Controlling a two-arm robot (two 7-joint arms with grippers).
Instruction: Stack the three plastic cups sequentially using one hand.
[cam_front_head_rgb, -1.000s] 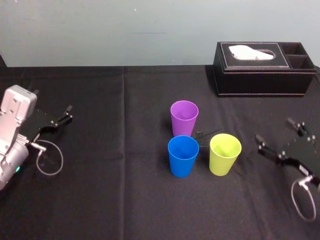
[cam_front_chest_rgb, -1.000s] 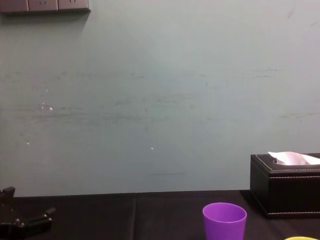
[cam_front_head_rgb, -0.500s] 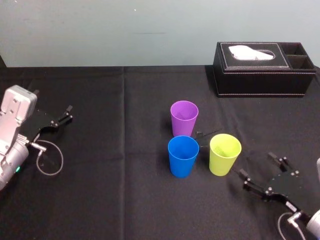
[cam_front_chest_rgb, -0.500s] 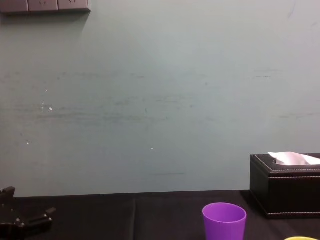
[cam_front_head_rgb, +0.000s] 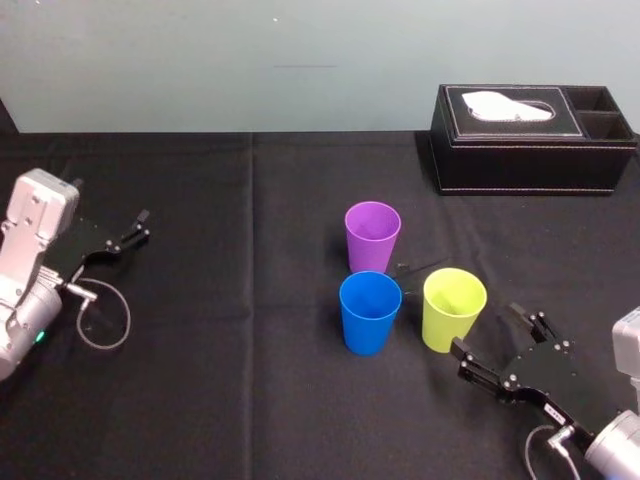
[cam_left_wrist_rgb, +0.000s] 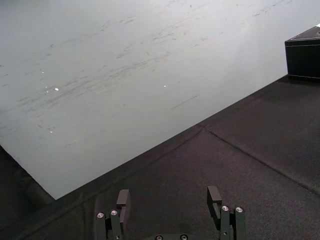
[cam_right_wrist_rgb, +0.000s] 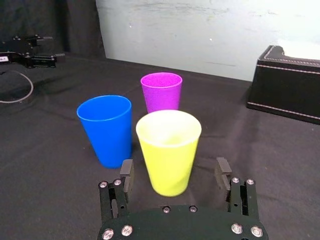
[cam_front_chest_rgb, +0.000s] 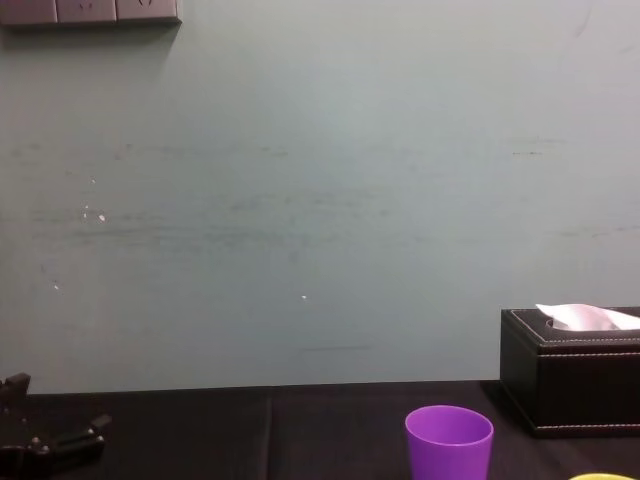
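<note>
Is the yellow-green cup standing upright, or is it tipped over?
Upright: the yellow-green cup stands on its narrow base, mouth up, just ahead of the open right gripper.

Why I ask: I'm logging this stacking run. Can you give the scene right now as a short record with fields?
cups: purple cup, blue cup, yellow-green cup; all upright, none stacked
layout: purple farthest from the robot; blue and yellow-green nearer, blue to the left
right tool: open, low over the table, facing the yellow-green cup, not touching it
left tool: open, parked at the left side
other: black tissue box, far right
</note>
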